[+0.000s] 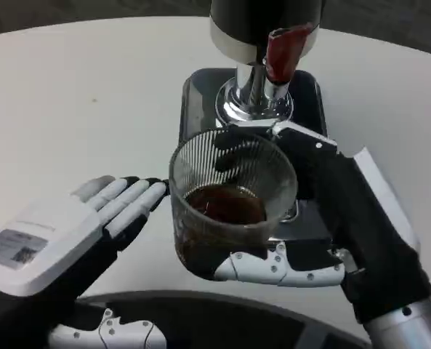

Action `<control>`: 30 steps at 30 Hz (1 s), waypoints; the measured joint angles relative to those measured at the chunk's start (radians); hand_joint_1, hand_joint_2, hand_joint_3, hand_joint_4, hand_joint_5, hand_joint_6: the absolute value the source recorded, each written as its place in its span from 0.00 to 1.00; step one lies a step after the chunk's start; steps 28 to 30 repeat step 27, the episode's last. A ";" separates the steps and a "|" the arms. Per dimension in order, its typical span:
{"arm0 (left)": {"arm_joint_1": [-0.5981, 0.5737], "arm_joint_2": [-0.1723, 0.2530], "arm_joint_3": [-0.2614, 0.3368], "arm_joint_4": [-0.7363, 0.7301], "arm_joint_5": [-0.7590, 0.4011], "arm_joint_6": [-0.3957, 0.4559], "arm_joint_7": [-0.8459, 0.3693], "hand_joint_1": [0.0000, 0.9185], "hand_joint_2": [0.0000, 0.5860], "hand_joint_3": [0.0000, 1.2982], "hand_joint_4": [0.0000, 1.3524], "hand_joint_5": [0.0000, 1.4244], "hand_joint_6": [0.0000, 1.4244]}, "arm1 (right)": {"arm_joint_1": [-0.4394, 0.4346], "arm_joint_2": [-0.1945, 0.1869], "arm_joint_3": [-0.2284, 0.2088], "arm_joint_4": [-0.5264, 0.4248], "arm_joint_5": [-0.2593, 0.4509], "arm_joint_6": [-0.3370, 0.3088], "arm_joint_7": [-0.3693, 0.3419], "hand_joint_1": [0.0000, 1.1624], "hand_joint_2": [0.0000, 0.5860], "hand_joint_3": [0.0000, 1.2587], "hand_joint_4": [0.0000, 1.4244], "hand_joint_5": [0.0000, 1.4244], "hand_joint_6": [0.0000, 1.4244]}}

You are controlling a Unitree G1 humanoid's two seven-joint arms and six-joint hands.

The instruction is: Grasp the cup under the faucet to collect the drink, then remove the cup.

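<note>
A clear ribbed plastic cup (230, 200) holds dark brown drink in its bottom. My right hand (324, 218) grips it, with a white thumb across its near wall and dark fingers behind its far wall. The cup sits in front of and a little below the chrome faucet (255, 91) with its red lever (282, 51), above the front of the black drip tray (200, 98). My left hand (91, 218) lies open to the cup's left, fingertips close to the cup wall; contact is unclear.
The dispenser's dark body (251, 18) rises at the top centre. The white round table (77, 109) spreads to the left and behind. A dark curved edge (200, 313) runs along the bottom of the picture.
</note>
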 measured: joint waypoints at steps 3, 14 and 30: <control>-0.005 0.000 -0.023 -0.012 0.024 0.001 0.000 0.00 0.06 0.00 0.00 0.00 0.00 | 0.015 -0.009 -0.016 -0.042 0.012 0.035 0.009 1.00 0.21 0.59 0.65 0.70 0.98; -0.028 -0.002 -0.028 -0.005 0.038 -0.017 0.000 0.00 0.06 0.00 0.00 0.00 0.00 | 0.110 -0.044 -0.022 -0.215 0.021 0.124 0.052 1.00 0.21 0.59 0.65 0.70 0.98; -0.025 -0.002 -0.023 -0.004 0.038 -0.049 0.010 0.00 0.05 0.00 0.00 0.00 0.00 | 0.161 -0.070 -0.046 -0.291 0.047 0.141 0.079 1.00 0.23 0.59 0.65 0.70 0.98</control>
